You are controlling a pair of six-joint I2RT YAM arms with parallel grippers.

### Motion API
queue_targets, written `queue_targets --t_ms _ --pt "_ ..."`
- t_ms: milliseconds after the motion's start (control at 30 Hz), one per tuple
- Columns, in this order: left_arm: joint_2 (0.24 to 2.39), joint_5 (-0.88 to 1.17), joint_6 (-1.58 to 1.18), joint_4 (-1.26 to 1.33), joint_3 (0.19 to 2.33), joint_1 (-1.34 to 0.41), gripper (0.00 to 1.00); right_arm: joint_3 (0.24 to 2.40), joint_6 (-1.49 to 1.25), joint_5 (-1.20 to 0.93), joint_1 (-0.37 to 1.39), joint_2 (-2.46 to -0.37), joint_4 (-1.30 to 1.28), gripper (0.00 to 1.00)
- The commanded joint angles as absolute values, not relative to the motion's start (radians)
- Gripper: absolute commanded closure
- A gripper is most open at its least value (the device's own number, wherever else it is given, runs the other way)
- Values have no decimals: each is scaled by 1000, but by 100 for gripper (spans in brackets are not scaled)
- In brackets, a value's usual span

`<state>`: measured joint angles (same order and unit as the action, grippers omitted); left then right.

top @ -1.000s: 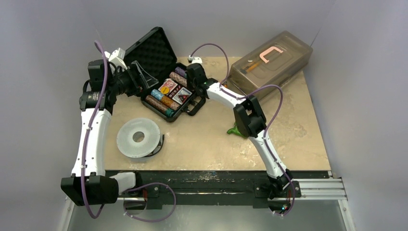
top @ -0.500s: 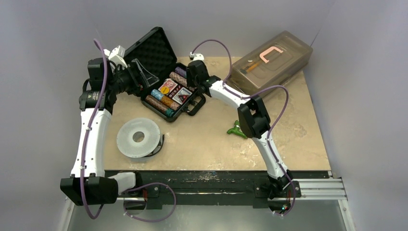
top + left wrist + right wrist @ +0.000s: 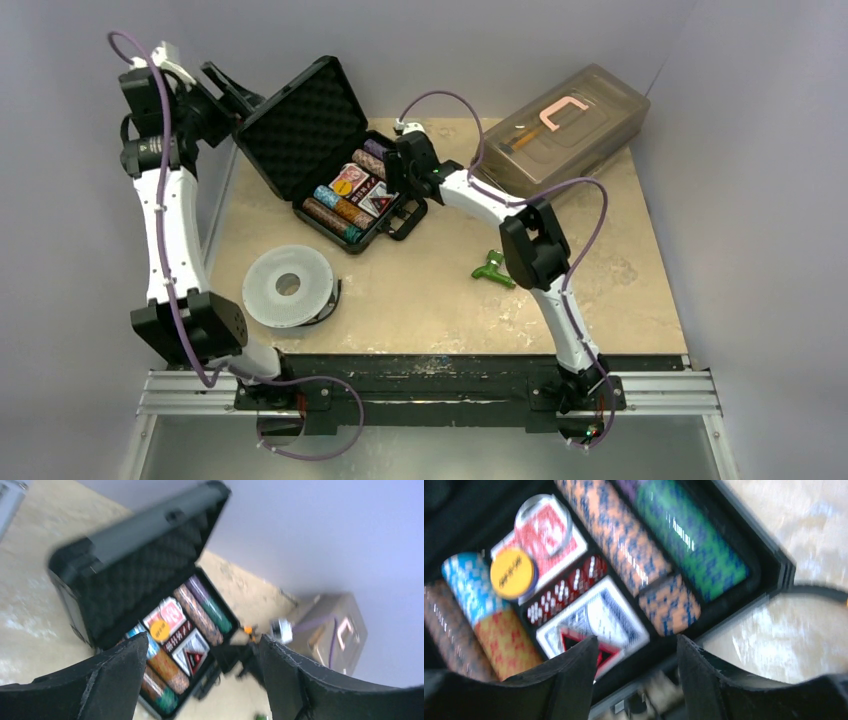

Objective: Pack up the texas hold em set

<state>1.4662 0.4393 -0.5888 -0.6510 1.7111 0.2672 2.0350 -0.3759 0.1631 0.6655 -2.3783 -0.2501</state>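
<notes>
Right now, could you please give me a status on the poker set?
Left hand open, empty, raised. Right hand open, empty, over the coloured poker chips. Small black hard case: lid up, chips and card decks inside. Right hand in lid's path.

a beige, mottled worktop fills the middle, its surface worn pale in patches. plain lavender-grey walls close it in at the left, back and right. a black strip and a silver rail run along its near edge, with a grey sheet below. the light is soft and even.
</notes>
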Motion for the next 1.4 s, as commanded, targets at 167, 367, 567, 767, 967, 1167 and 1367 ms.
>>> queue_targets --t_ms 167,367,567,767,967,1167,1367 --pt "1758 417 -677 -399 1903 394 22 1687 -424 -34 663 -1949 -225 31" --pt "1913 253 -484 -418 2009 355 21 1461 -422 -91 662 -1800 -170 16" --pt "2088 431 -566 -520 2147 347 22 1342 -428 -99 662 -1730 -154 14" --pt "1991 511 -604 -479 2002 292 30 1284 -426 -96 663 -1688 -147 14" --pt "1813 518 -667 -398 1772 225 30 1238 -449 -93 662 -1658 -121 11" --pt "1679 548 -669 -433 1613 147 31 1195 -497 -28 663 -1617 -123 11" --pt "1583 585 -666 -454 1442 101 31 1156 -547 28 663 -1625 -82 28"
